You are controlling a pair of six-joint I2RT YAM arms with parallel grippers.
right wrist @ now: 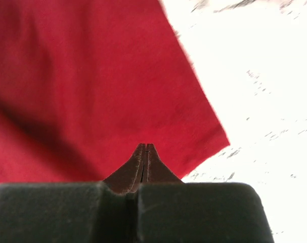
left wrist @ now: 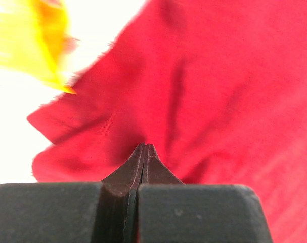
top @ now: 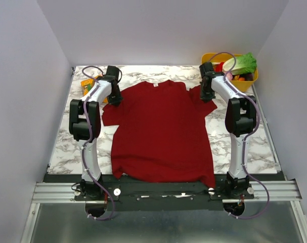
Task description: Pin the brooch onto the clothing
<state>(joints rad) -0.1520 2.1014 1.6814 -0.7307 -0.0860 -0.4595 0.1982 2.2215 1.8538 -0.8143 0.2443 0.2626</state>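
One T-shirt (top: 161,131), marble table (top: 62,152) showing both sides; left gripper (left wrist: 144,148) and right gripper (right wrist: 145,147), jaws pressed together, at sleeve edges

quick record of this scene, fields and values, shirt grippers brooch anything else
shirt: dark red T-shirt spread flat on the marble table, collar at the far side
left gripper: shut, tips at the left sleeve, folds running toward them
right gripper: shut, tips over the right sleeve near its corner
cloth pinched: cannot tell
brooch: not visible
other: yellow bin of vegetables, far right corner
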